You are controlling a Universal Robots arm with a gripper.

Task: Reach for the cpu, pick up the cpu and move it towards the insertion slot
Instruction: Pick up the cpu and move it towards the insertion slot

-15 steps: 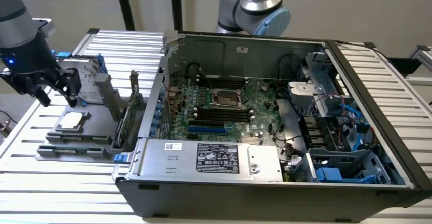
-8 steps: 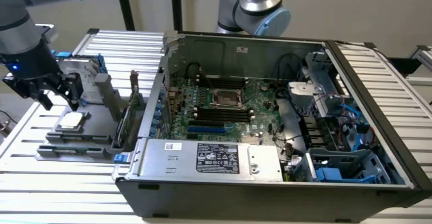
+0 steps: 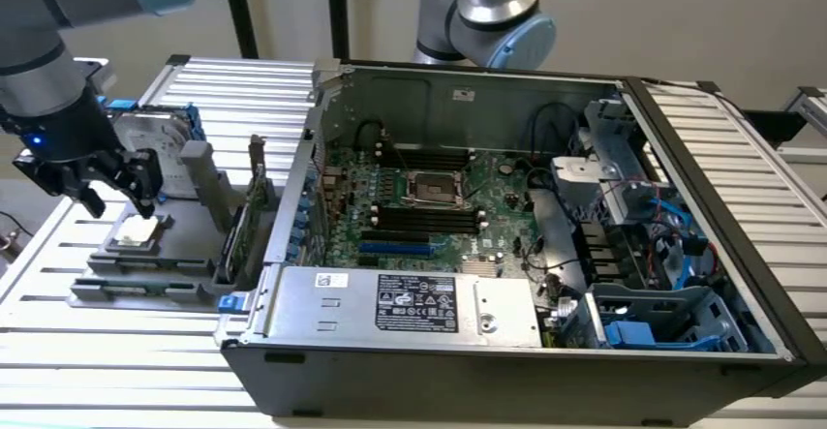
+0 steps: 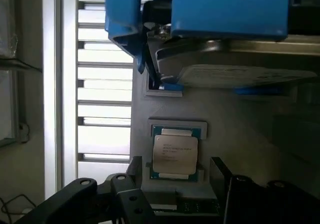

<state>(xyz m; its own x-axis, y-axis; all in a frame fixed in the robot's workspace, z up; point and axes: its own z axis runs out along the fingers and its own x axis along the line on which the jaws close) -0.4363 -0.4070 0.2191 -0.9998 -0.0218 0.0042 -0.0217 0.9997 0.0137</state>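
the arm (image 3: 52, 90) reaches down over a grey tray (image 3: 192, 218), fingers (image 3: 146, 195) spread open and empty, the cpu (image 4: 175, 154) lying just below, between them.

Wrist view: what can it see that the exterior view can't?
Wrist view: the tiny writing printed on the cpu and its greenish edge. Exterior view: the open computer case with the insertion slot on its board, and the robot arm. Both: the cpu lying in its grey holder, the hard drive with blue rails, and the open tool close over the cpu.
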